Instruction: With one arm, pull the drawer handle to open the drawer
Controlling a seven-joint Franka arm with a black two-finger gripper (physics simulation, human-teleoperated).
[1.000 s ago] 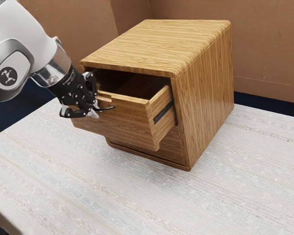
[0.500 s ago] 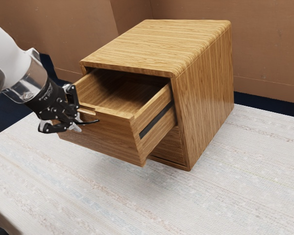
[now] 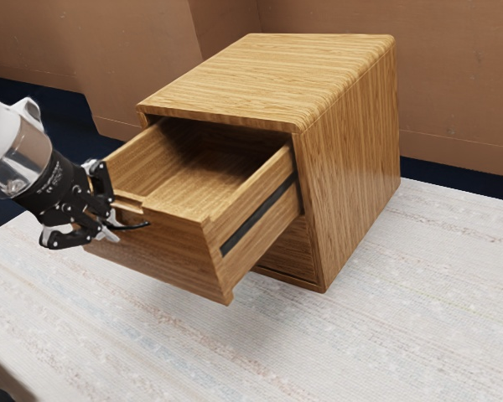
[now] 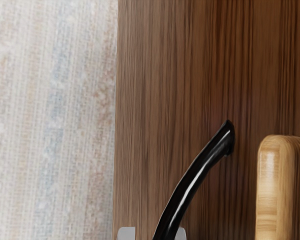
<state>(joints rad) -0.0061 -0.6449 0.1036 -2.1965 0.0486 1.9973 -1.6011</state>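
One arm on the job, coming in from the exterior view's left, and its black tool is right up against the front of the drawer. The fingers are nearly closed, pinched onto the drawer handle, a thin, curved black bar that sticks out of the tool toward the exterior view's right. From the wrist camera, that glossy handle sweeps from its root in the dark wooden drawer front down between two grey finger pads, one on each side of it.

And look at the drawer: it hangs well out of the wooden cabinet, open at the top, its bare wooden floor in plain sight. Along its side, a black runner slants back into the cabinet's opening. The drawer floats above the pale woven surface without touching it, while the cabinet itself sits squarely on that surface, toward the back. Beside the drawer front, the wrist camera catches the same pale surface.
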